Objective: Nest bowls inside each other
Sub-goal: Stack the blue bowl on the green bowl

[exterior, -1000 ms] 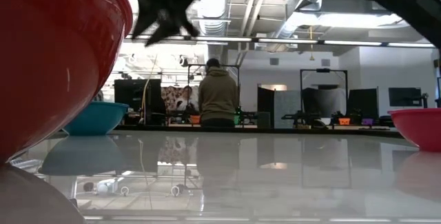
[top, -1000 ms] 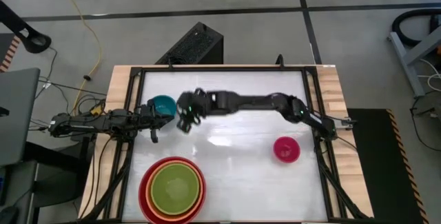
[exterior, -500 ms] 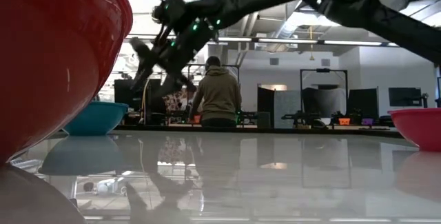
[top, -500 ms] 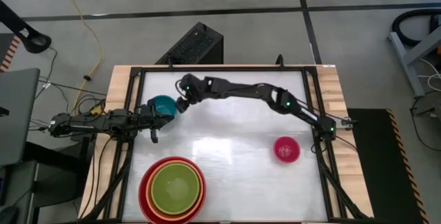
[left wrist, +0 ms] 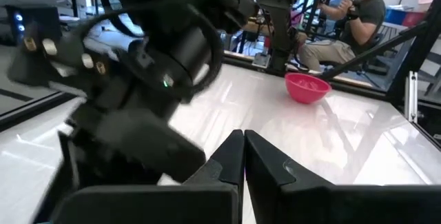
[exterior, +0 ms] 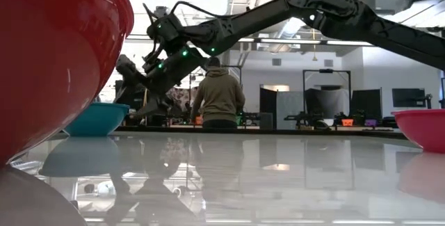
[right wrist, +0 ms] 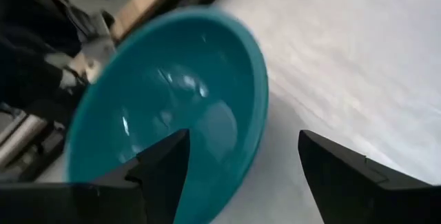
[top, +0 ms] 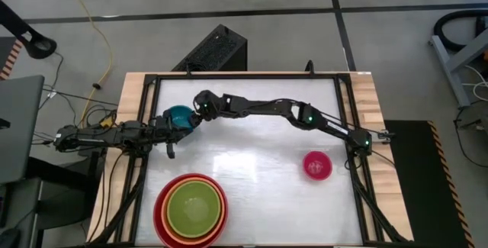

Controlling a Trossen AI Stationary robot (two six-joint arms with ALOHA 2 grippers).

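Note:
The small teal bowl (top: 177, 115) stands upright on its base on the white table at the left, also seen in the low view (exterior: 97, 118). My right gripper (right wrist: 244, 138) is open at its rim (right wrist: 258, 100). One finger (right wrist: 162, 172) is over the bowl's hollow and the other (right wrist: 344, 176) is outside it. The right arm reaches across the table to it (top: 197, 111). My left gripper (left wrist: 242, 158) is shut and lies level at the table's left edge (top: 171, 131), beside the teal bowl. The pink bowl (top: 317, 164) stands at the right.
At the near left the lime green bowl (top: 191, 208) sits in the orange bowl, and that in the big red bowl (exterior: 55, 59). Black frame rails (top: 347, 118) run along the table's sides. A person stands (exterior: 220, 94) in the room beyond the far edge.
My right gripper has come down from high above the table to the teal bowl, going toward the table's left edge and rolling as it sank. The bowls have not moved.

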